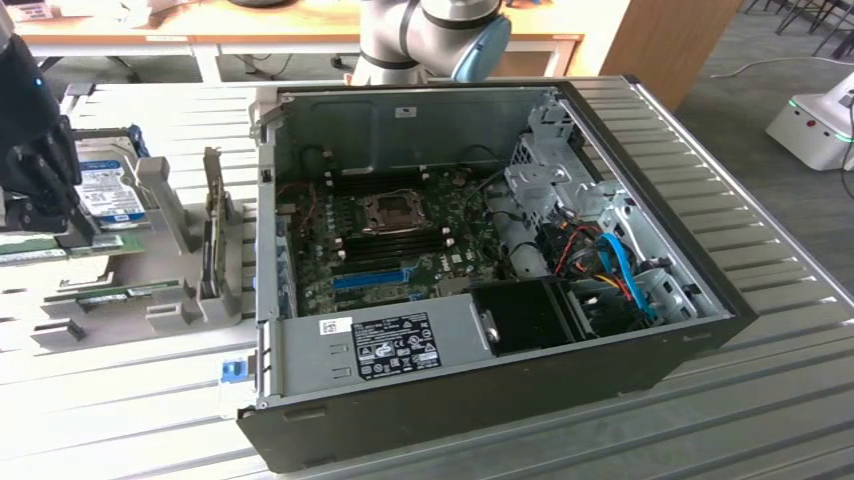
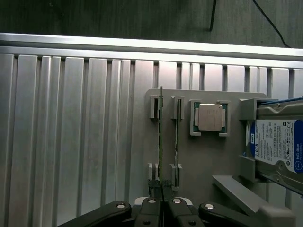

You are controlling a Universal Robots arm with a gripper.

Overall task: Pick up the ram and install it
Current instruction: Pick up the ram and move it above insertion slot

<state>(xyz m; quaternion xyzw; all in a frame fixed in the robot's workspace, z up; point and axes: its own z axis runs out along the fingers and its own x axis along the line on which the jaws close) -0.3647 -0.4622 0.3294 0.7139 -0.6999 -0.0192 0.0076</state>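
The ram (image 2: 161,137) is a thin green stick seen edge-on, lifted out of its slot above the grey holder (image 2: 203,156). My gripper (image 2: 161,190) is shut on its near end, a finger pressed to each side. A second green stick (image 2: 177,137) stands in the neighbouring slot. At the exterior view's far left, my dark gripper (image 1: 34,210) hangs over the holder with the green ram (image 1: 38,252) under it. The open computer case (image 1: 694,330) lies to that view's right, its motherboard (image 1: 400,240) exposed.
A processor chip (image 2: 209,117) and a silver hard drive with a blue label (image 2: 279,146) sit in the holder beside the second stick. A dark expansion card (image 1: 211,240) stands between the holder and the case. The ribbed metal table (image 1: 747,200) runs all round.
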